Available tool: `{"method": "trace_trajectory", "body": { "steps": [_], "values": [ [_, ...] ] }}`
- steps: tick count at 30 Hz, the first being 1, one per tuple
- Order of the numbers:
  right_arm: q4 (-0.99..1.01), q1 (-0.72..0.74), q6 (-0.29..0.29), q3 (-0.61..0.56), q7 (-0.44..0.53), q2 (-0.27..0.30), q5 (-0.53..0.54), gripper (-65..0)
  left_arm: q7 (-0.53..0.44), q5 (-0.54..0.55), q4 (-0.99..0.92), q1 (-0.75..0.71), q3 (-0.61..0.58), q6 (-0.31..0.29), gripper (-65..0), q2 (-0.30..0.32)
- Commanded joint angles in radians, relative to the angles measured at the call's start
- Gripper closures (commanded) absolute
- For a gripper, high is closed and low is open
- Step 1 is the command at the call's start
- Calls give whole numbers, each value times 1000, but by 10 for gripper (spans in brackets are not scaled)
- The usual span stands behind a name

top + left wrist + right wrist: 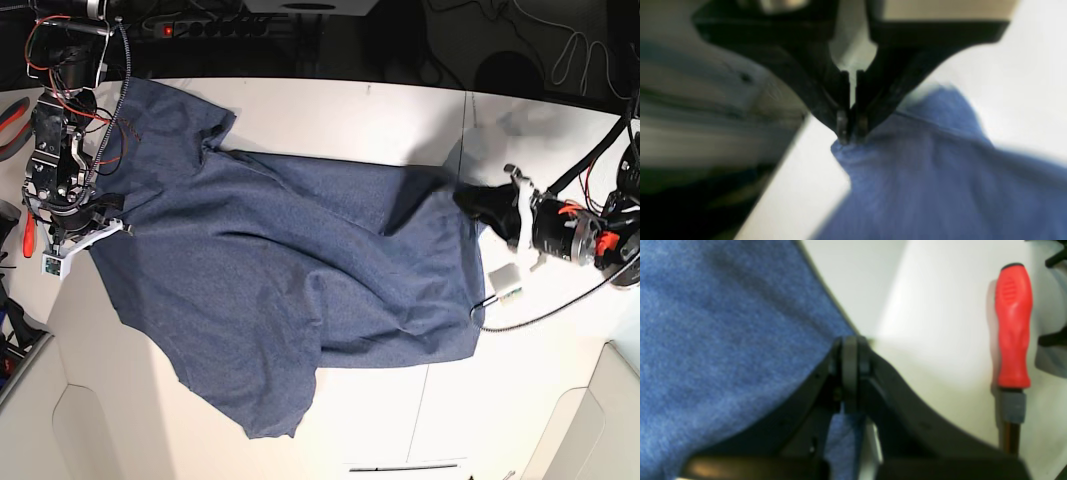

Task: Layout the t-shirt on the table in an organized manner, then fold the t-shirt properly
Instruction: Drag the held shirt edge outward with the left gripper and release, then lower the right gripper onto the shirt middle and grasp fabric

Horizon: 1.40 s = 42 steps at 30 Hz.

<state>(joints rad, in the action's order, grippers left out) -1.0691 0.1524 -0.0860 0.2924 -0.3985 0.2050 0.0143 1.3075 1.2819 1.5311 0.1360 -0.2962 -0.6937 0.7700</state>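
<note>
T-shirt: the navy t-shirt lies spread but rumpled across the white table — one corner trailing toward the near edge.
Left gripper: the left gripper has its jaws pressed together on a bunched edge of the cloth.
Right gripper: the right gripper pinches the opposite edge of the shirt.
Beside it: a red-handled screwdriver — on the tabletop, apart from the fabric.
</note>
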Motion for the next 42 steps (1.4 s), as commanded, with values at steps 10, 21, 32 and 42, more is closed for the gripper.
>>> {"method": "trace_trajectory", "body": {
  "steps": [10,21,32,42],
  "values": [
    [0,0,0,3,-50,9,-7,0,9,-199,12,-183,11,-4,0,75],
    [0,0,0,3,-50,9,-7,0,-43,-443,12,-214,11,-4,0,92],
    [0,0,0,3,-52,9,-7,0,-148,-719,13,-225,11,109,-273,154],
    [-53,-1,2,3,-51,9,-7,0,-388,-1080,13,-216,50,420,-272,187]
  ]
}}
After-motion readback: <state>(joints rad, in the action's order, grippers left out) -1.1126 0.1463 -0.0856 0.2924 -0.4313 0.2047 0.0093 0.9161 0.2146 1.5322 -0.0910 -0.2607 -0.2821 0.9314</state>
